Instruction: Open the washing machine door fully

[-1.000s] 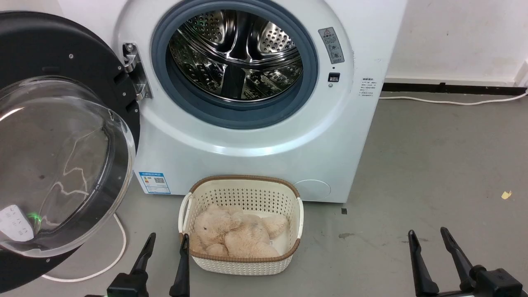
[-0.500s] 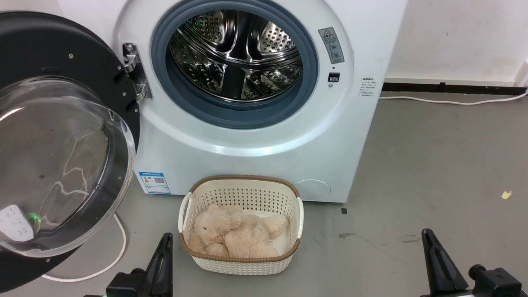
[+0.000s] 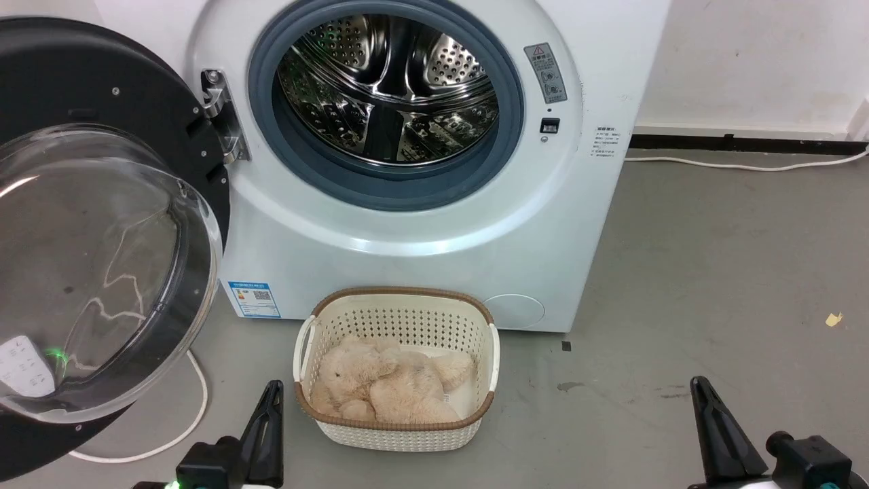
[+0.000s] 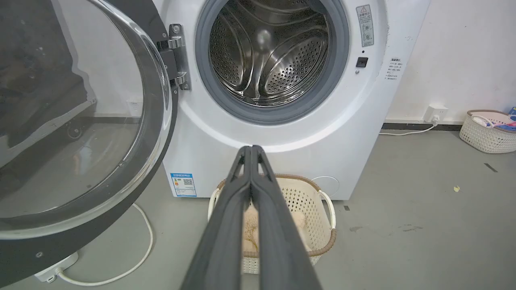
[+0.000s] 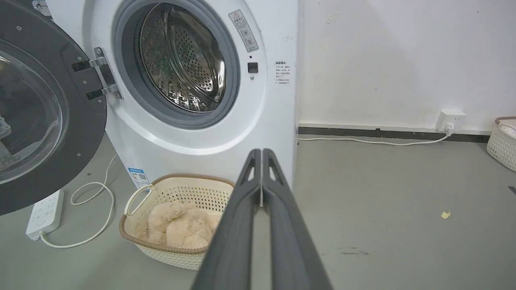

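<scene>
- Washing machine door (image 3: 102,238) fills the frame's left side, swung wide open.
- Below its right edge, at lower left, left gripper (image 3: 273,394) sits apart from it, fingers pressed together, empty.
- At lower right, right gripper (image 3: 700,390) is also pinched together, well apart.
</scene>
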Tool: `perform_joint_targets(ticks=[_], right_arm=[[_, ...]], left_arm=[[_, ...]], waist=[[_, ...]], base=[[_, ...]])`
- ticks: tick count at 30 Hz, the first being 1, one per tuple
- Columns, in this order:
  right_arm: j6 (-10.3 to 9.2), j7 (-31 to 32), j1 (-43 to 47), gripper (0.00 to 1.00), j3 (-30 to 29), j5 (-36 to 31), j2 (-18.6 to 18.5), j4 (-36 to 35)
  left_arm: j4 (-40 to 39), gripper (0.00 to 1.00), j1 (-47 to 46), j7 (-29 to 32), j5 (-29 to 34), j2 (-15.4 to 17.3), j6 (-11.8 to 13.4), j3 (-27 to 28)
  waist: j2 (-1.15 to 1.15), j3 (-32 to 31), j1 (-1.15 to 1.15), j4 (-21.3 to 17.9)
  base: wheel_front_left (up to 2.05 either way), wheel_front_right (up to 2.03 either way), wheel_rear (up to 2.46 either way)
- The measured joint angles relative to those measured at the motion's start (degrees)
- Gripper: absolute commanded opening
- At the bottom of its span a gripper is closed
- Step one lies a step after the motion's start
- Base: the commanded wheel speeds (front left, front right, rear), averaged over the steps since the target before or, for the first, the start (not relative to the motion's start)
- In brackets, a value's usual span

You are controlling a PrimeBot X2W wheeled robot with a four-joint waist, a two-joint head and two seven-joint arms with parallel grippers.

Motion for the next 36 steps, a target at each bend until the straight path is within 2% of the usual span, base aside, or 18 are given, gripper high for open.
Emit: perform_joint_targets(ticks=[36], right_arm=[[0.0,3.79,-2.28,0.0,0.33,-2.16,0.0,-0.15]], left_arm=[[-0.25,0.0,-1.43,3.71,4.02,-2.31,-2.35,3.5]], waist=[[0.0,0.45,0.0,-0.05]], base=[[0.0,0.0,0.0]])
